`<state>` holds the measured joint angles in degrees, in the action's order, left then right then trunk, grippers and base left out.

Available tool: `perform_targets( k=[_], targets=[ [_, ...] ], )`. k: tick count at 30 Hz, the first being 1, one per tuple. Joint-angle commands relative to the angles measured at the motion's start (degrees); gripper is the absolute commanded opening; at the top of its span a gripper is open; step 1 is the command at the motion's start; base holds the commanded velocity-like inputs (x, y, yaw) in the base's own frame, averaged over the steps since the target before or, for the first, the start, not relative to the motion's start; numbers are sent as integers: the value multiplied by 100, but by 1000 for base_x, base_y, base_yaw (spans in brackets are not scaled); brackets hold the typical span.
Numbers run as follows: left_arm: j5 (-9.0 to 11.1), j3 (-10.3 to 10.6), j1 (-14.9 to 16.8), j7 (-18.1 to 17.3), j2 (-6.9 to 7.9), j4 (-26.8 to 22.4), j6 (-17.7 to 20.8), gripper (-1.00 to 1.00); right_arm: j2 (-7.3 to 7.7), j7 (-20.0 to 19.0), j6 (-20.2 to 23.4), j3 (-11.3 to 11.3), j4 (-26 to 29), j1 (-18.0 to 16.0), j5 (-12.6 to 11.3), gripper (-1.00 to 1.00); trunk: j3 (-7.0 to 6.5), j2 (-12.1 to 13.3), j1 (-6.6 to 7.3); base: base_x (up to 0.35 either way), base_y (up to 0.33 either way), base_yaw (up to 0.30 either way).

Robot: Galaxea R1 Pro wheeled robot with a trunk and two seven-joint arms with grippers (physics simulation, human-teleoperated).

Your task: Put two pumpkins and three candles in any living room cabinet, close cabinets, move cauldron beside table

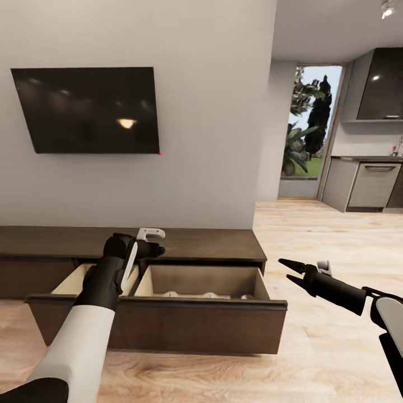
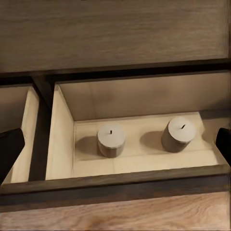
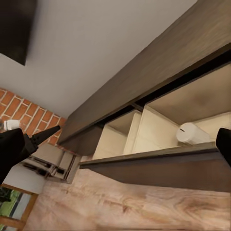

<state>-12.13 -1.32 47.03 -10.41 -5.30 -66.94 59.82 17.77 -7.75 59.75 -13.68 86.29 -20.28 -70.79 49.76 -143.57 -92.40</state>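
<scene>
I stand before the cabinet under the TV; its wide drawer is pulled out, so closing is still to do; in the left wrist view two candles stand upright and apart on the pale floor of the right compartment; in the head view I see pale tops low in the drawer, at about 6 o'clock from the cabinet top, but I cannot count three there; I judge two candles stored and the third unsure; my left gripper hovers above the drawer, whether it is wide or narrow I cannot tell; my right gripper hangs at 3 o'clock of the drawer, fingers spread, holding nothing.
</scene>
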Motion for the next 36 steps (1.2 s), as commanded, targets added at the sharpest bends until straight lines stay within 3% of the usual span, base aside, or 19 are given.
perform_targets(
  k=[1,17,21,24,27,29,33,36],
  targets=[
    [-61,-12,2,-57,-6,-7,18,100,-4,-57,25,-5,3,-4,65,100,-17,-1,7,-348,0,0],
    [-82,-11,-1,-58,-6,37,18,100,-17,4,25,53,12,-8,79,100,-371,20,48,-345,0,0],
    [-93,-2,-1,-53,-6,61,18,100,-26,138,25,148,16,-9,237,100,-460,26,59,-220,0,0],
    [-101,5,-4,-35,-9,175,18,100,-97,362,25,513,9,-12,501,100,-526,30,66,-70,0,0],
    [-93,11,-9,-21,-13,517,-1,100,-308,862,-161,1075,-37,-47,984,100,-590,54,84,-29,0,0],
    [-87,10,-24,-21,-12,627,-99,100,-383,1088,-242,1212,-41,-63,1137,100,-626,135,128,-14,0,0],
    [-88,9,-348,-18,-7,829,-699,100,-582,1799,-362,1612,-40,-77,1396,100,-644,175,150,-5,0,0],
    [-97,4,-679,-13,-5,891,-1200,100,-659,2529,-721,2125,-145,-71,1802,100,-644,175,150,-1,0,0]
  ],
)
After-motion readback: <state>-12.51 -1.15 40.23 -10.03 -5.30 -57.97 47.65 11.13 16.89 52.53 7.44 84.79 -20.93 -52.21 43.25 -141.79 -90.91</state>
